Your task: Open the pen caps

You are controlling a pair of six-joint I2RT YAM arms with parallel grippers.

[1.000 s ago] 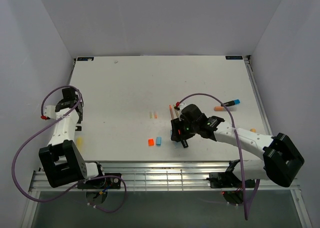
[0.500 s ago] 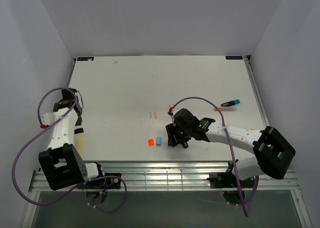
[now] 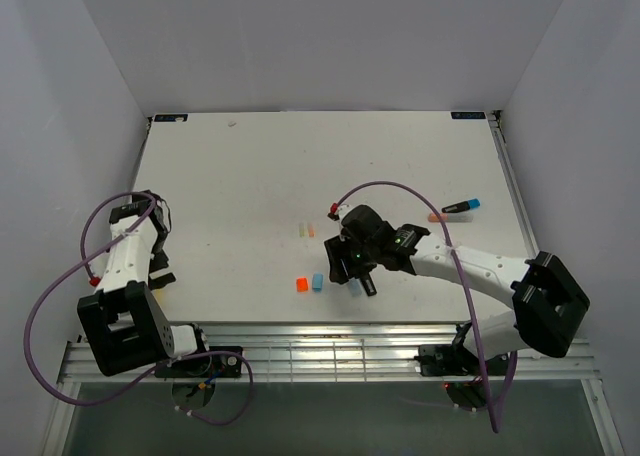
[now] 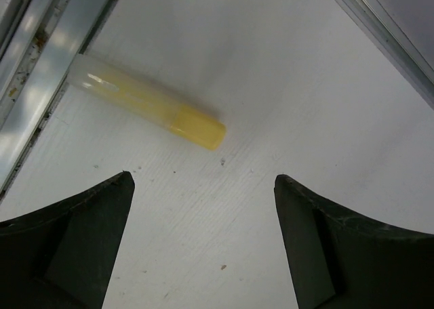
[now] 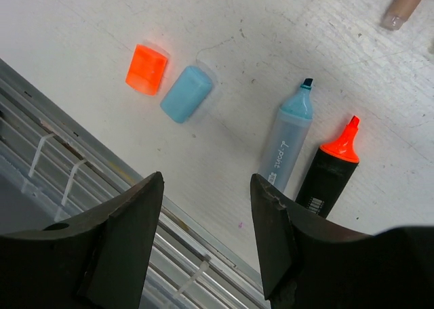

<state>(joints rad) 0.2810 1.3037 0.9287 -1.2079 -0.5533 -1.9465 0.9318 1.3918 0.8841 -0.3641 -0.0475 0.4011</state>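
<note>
1. Rails (image 3: 330, 351) of bare metal run along the front edge of the white table (image 3: 400, 156), just ahead of the two arm bases.
2. At the near left, the left gripper (image 4: 203, 180) points down at the tabletop, its fingers spread wide with nothing between them.
3. Just past those fingertips lies a yellow marker (image 4: 149, 111), pale at one end and yellow at the other. The pale end sits up by a metal strip at the table's edge; I cannot tell whether it touches.
4. Around the middle, near the front edge, an orange cap (image 5: 147, 68) and a blue cap (image 5: 186, 93) lie loose on the table side by side. They are nearly touching, with the orange one on the left.
5. The right gripper (image 5: 207, 177) hovers just to the right of those two caps, fingers apart and gripping nothing.
6. Below that gripper lie a pale blue marker (image 5: 288, 143) and a black-barrelled orange marker (image 5: 332, 173). They lie close together, both tips bare and pointing the same way.
7. A little farther back, two tiny pale caps (image 3: 303, 232) lie side by side, well clear of both grippers.
8. Farther off to the right, a peach-coloured marker (image 3: 437, 217) and a dark marker with a blue end (image 3: 462, 206) lie near each other.
</note>
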